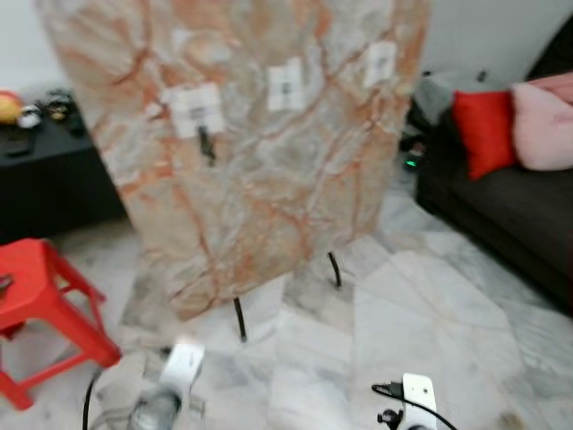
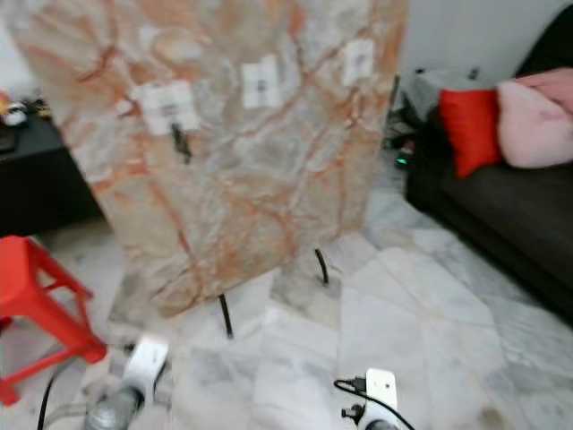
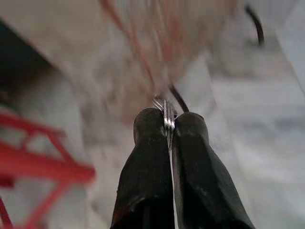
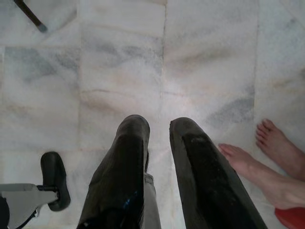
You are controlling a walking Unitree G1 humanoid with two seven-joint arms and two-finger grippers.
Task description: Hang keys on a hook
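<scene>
A marble-patterned board (image 1: 260,152) stands tilted on thin black legs ahead of me. Three white hook plates are stuck on it: left (image 1: 197,107), middle (image 1: 285,85) and right (image 1: 380,63). A small dark piece (image 1: 207,143) hangs under the left plate; blur hides what it is. My left gripper (image 3: 167,121) is shut on a thin metal key ring (image 3: 165,109), held low in front of the board's foot. The keys themselves are hidden. The left arm (image 1: 175,376) shows low at the left. My right gripper (image 4: 159,128) hangs over the floor, open with nothing between its fingers.
A red stool (image 1: 36,296) stands at the left beside a black cabinet (image 1: 45,179). A dark sofa (image 1: 501,206) with a red cushion (image 1: 483,130) and a pink one (image 1: 546,116) lines the right. A person's bare feet (image 4: 267,157) are close to my right gripper.
</scene>
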